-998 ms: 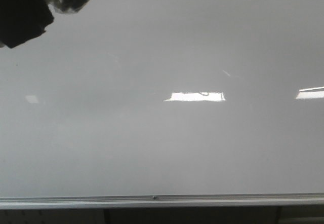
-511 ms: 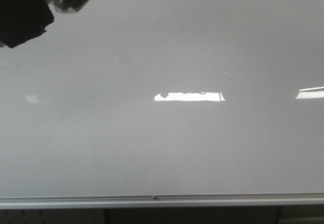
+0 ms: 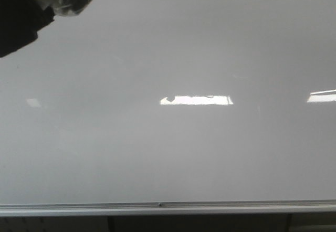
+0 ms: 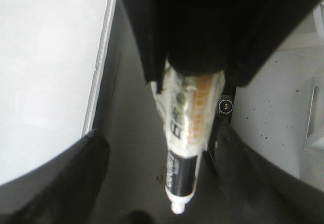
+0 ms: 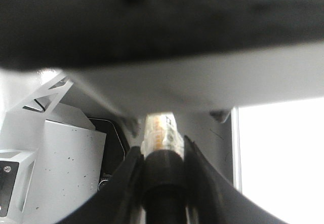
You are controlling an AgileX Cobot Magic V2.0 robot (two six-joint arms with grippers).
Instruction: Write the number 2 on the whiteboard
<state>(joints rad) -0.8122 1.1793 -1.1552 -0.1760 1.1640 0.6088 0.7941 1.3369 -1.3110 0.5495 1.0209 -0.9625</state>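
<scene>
Board blank, marker not yet at work.

No digit shows on the large glossy grey-white whiteboard (image 3: 168, 153); all writing remains to be done. Front view catches only a dark arm at the corner. The left pincer (image 4: 195, 77) is open around a black-and-white marker pen (image 4: 183, 148), and the right pincer (image 5: 161, 171) squeezes a dark barrel (image 5: 161, 178), beside the board's edge.
</scene>
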